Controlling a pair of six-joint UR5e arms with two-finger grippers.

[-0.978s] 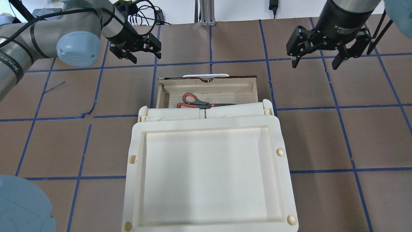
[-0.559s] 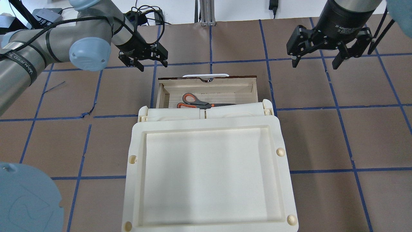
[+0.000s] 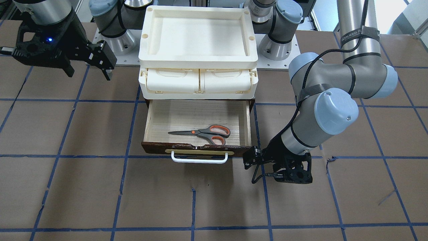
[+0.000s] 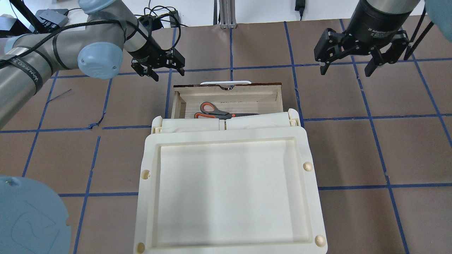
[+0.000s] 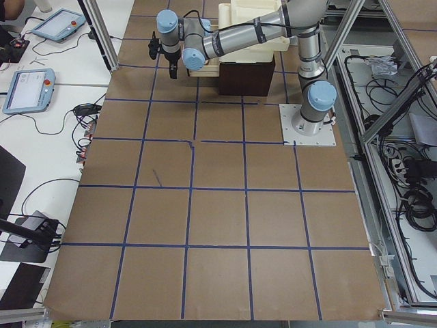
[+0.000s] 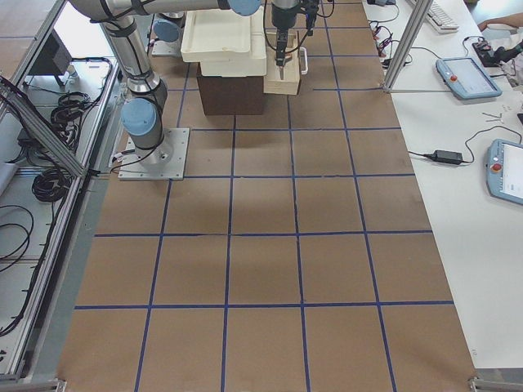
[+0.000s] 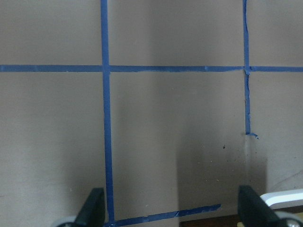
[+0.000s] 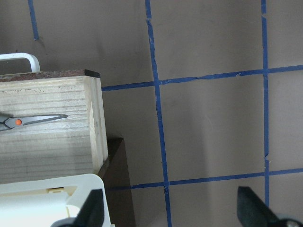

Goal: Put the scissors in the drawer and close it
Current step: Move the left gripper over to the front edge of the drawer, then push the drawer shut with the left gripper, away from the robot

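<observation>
The scissors [image 3: 204, 132] lie flat inside the open wooden drawer [image 3: 197, 149], blades pointing to my right; they also show in the overhead view [image 4: 215, 112] and the right wrist view [image 8: 33, 119]. The drawer [image 4: 229, 92] is pulled out, its white bar handle [image 3: 199, 158] facing away from me. My left gripper [image 4: 168, 73] is open and empty, low over the table just beyond the drawer's front left corner [image 3: 292, 177]; its wrist view shows the handle's end [image 7: 284, 196]. My right gripper [image 4: 344, 70] is open and empty, raised to the right of the drawer [image 3: 88, 73].
A cream plastic tray [image 4: 148, 158] sits on top of the cabinet, above two cream plastic compartments [image 3: 199, 80]. Cables [image 4: 159, 14] lie at the table's far edge. Blue tape lines grid the brown table.
My left gripper has moved right and down toward the drawer's front left corner. The right gripper, drawer and scissors have not moved.
</observation>
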